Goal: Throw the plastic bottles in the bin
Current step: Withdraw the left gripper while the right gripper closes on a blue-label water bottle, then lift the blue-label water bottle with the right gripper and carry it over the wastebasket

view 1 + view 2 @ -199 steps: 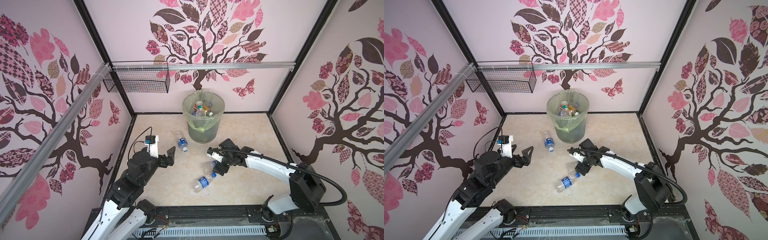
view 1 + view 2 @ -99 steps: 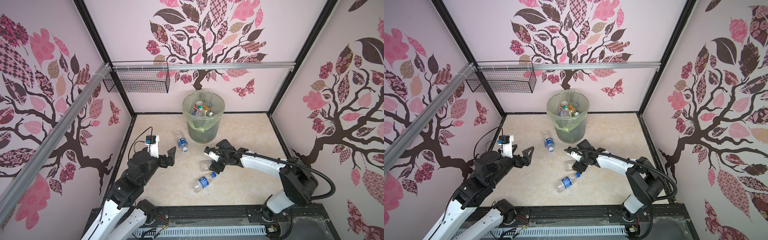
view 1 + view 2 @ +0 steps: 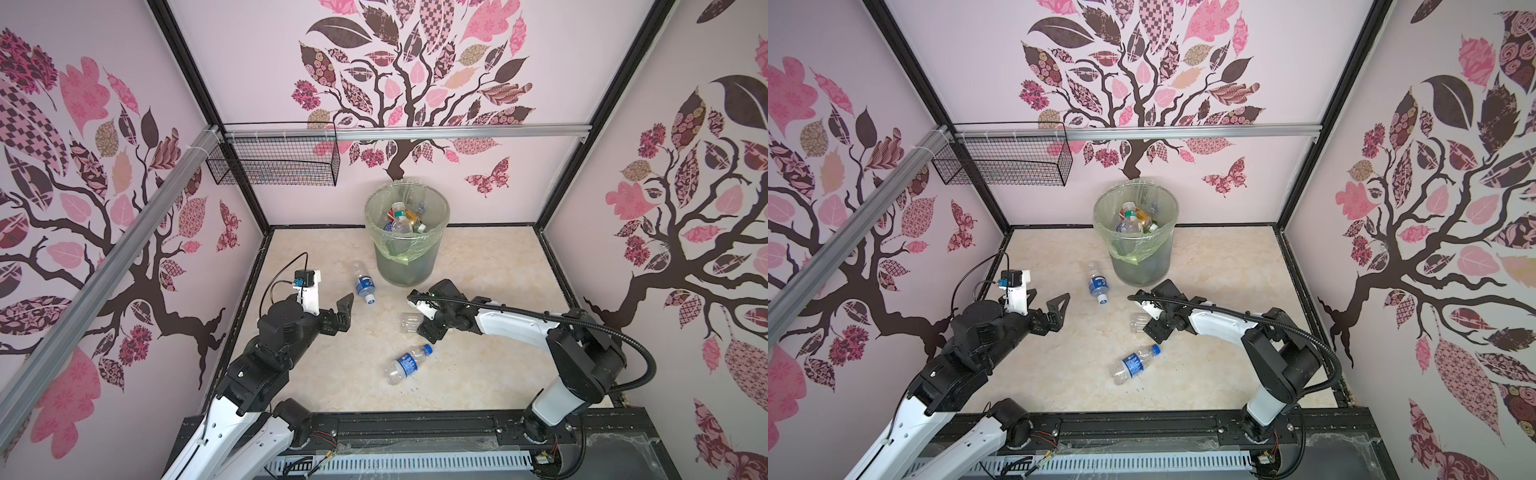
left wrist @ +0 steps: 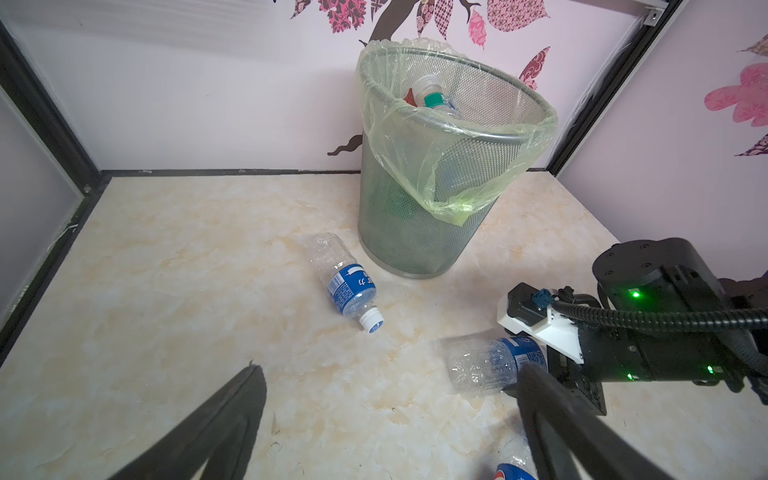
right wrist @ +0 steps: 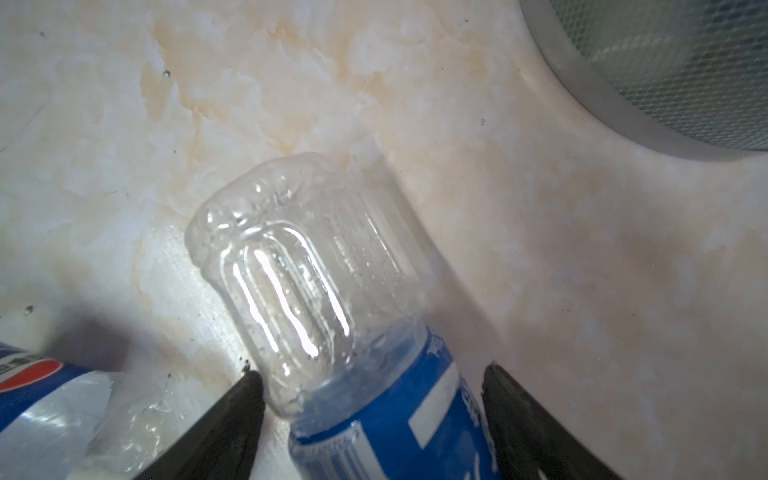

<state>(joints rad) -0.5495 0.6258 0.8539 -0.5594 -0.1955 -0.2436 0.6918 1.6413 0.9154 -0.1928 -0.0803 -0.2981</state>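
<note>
I am about to grip a clear bottle [image 5: 299, 266] with my right end effector [image 5: 370, 374]. Its two black fingers [image 5: 232, 415] are open on either side of the blue label, so the bare ribbed base is sticking out ahead of them into the middle of the right wrist view. I am taking it at the label because that is likely the stiffest band of a thin, empty bottle that could otherwise crumple or slip. In both top views this is happening at the centre of the frame, just below the bin [image 3: 403, 266]. With the bin this near, I am judging the lift over its rim to be a short one.

My left end effector [image 4: 388, 372] is hanging at centre left with its fingers spread wide, holding nothing. It is pointing toward a second bottle [image 3: 365, 284], which is lying on the table [image 3: 478, 257] just left of the bin's foot. A third bottle [image 3: 407, 363] is lying lower in the frame, apart from both. Several bottles [image 3: 401, 220] are sitting inside the bin, so I am judging the job mostly done.
</note>
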